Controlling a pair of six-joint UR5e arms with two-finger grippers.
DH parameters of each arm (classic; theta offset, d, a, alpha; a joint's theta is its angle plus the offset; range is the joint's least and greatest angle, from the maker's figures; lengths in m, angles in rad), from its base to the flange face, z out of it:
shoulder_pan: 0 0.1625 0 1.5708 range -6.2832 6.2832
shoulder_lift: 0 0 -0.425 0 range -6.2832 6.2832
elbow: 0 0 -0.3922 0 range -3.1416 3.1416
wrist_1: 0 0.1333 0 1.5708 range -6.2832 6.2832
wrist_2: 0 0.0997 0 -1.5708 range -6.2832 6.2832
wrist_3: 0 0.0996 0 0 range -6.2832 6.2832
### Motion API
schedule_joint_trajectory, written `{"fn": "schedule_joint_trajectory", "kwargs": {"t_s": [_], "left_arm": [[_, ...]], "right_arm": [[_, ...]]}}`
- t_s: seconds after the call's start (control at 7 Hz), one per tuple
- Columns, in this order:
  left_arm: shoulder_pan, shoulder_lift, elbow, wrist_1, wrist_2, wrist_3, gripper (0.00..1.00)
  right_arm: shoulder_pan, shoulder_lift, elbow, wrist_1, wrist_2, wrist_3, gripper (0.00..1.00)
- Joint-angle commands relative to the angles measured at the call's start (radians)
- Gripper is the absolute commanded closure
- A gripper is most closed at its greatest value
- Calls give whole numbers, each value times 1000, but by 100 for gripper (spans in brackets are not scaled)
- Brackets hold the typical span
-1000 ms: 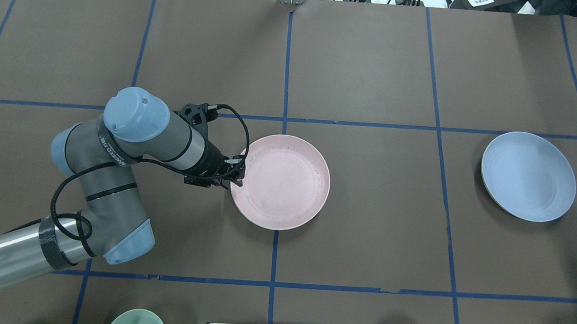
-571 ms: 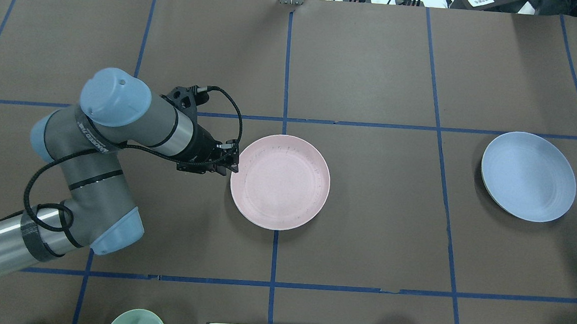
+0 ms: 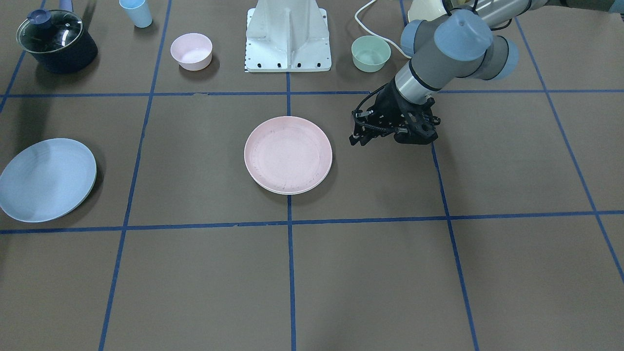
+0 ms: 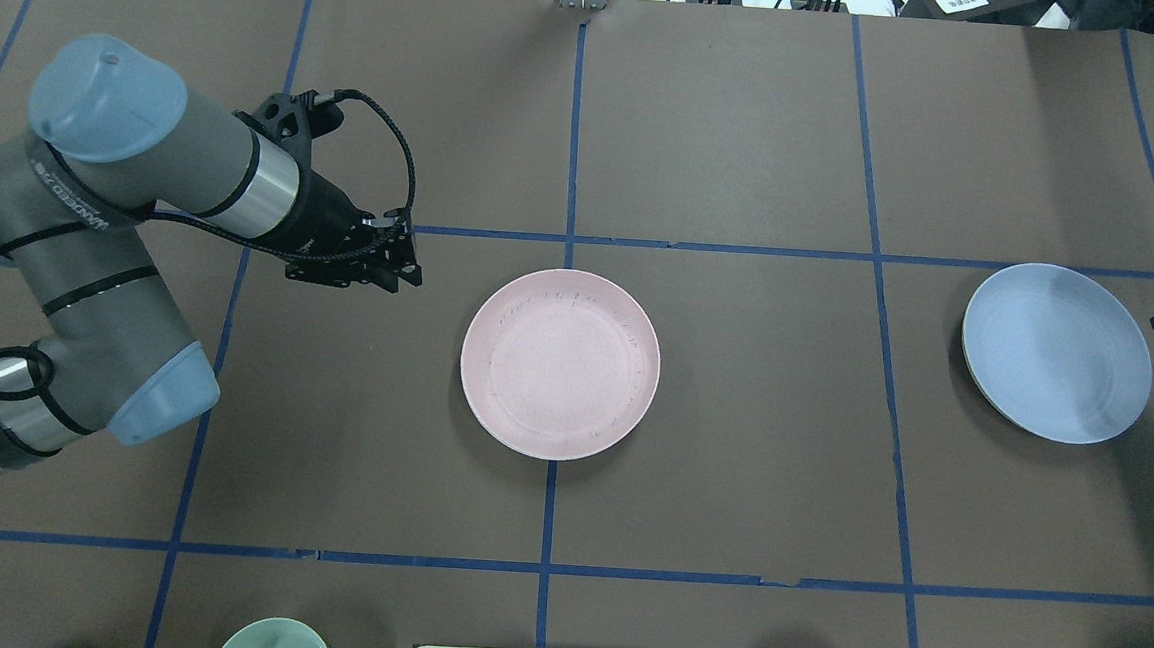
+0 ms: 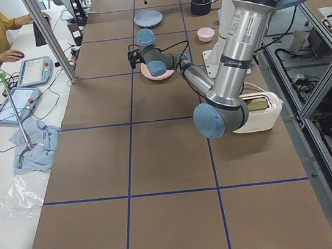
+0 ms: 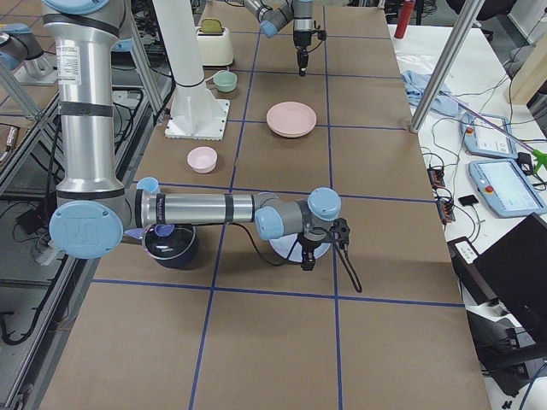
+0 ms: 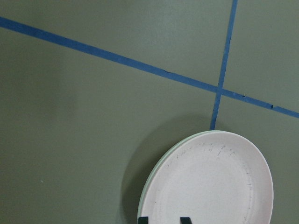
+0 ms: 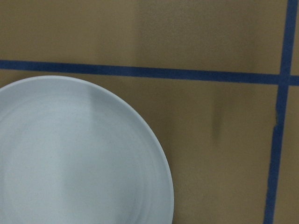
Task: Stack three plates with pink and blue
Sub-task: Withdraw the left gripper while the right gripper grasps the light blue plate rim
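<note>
Pink plate (image 4: pixel 560 363) lying on cream plate (image 7: pixel 142 203) at mid surface (image 4: pixel 731 424), left end effector (image 4: pixel 408 272) hovering near its left, narrowly parted, holding nothing, blue plate (image 4: pixel 1056 353) sitting far right, right end effector (image 6: pixel 308 260) hanging beside it, wide open.

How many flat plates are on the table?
3: the pink plate at centre, the cream plate directly under it with only its rim showing, and the blue plate alone on the robot's right.

grey left arm (image 4: pixel 107 305), pale blue joint caps (image 4: pixel 101 85), black looped cable (image 4: pixel 402 148), black left gripper (image 4: pixel 407 278)
</note>
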Motion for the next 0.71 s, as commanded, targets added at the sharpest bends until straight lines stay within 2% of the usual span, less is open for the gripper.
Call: {"fn": "schedule_joint_trajectory", "kwargs": {"t_s": [0.0,0.29,0.43,0.57], "left_arm": [[-29,46,-21,0,-6,79,65],[-32,49,-21,0,-6,84,65],[-32,49,-21,0,-6,84,65],[-32,49,-21,0,-6,84,65]], "right_arm": [[-54,8,-189,339,-6,139,0],[-67,11,-194,365,-1,203,4],[-73,17,-200,365,-3,205,30],[-76,19,-202,365,-1,208,75]]}}
